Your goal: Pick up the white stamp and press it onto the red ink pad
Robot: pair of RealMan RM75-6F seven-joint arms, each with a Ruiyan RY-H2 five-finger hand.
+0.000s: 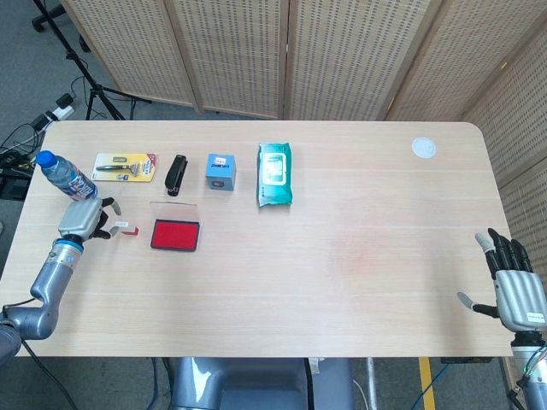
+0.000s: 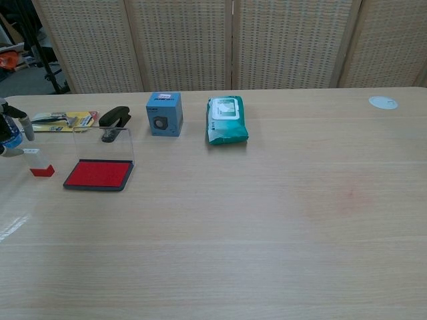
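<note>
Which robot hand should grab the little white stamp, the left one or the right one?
The left hand. It is open right beside the white stamp, which stands next to the red ink pad. The right hand is far off at the table's opposite end.

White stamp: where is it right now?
In the head view, the white stamp stands on the table's left side, just left of the red ink pad, with the left robot hand beside it.

Pale wood table under even light. Behind its far edge, woven folding screens. Far left, grey floor with black tripod legs and cables.
</note>
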